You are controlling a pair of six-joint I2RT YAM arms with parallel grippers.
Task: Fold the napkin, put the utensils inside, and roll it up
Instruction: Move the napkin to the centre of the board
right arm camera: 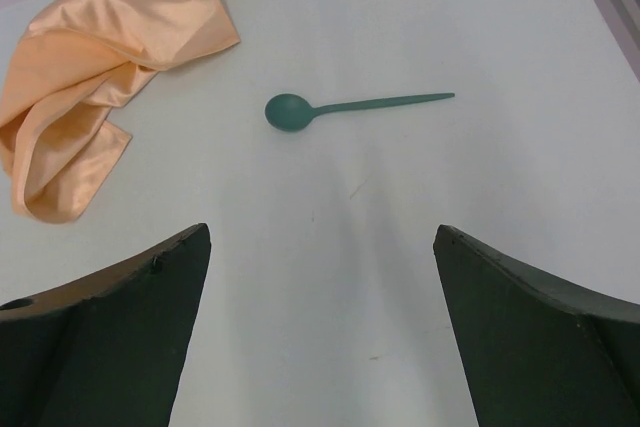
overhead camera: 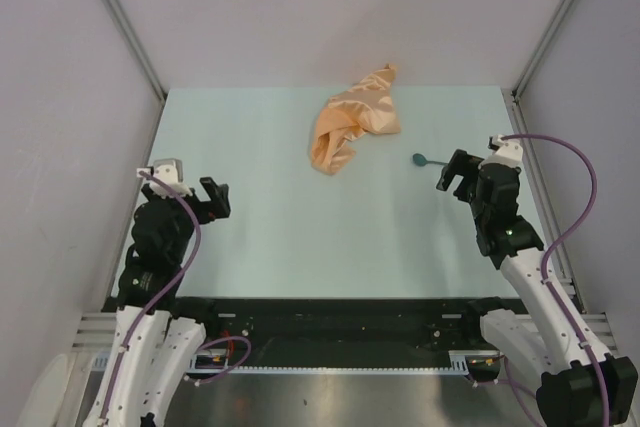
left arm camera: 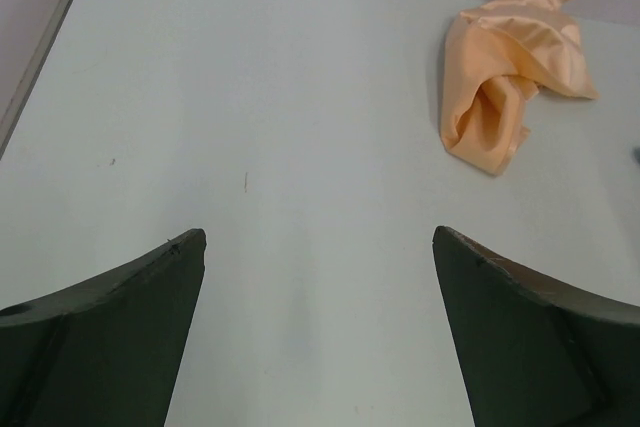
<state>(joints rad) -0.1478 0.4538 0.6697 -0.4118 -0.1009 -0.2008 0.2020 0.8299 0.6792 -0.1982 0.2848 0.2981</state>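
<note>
Currently both pincers stand fully spread, nothing between the jaws of either. Left gripper (overhead camera: 218, 195) hangs at the near left of the table (overhead camera: 300, 237), over bare surface. Right gripper (right arm camera: 322, 232) hangs at the right side, facing the teal spoon (right arm camera: 340, 107).

Spoon lies flat just beyond the right jaws and crosswise to them, bowl pointing left toward the cloth, handle tapering off to the right. It sits close to the cloth's right edge but does not touch it.

Peach napkin (overhead camera: 352, 127) is bunched in a crumpled heap at the far middle of the table, a little right of centre and well apart from the left gripper. One corner pokes up toward the far wall.

Judged step: nothing begun; the cloth needs opening out flat before any fold. Best done two-handed: each gripper takes a separate loose corner, low at the hem, and they draw apart until the cloth lies smooth (satin sheen suggests it will slip, so pinch deep). Keep the sweep clear of the spoon.

Count: napkin, one; spoon, one; grippers, two.
</note>
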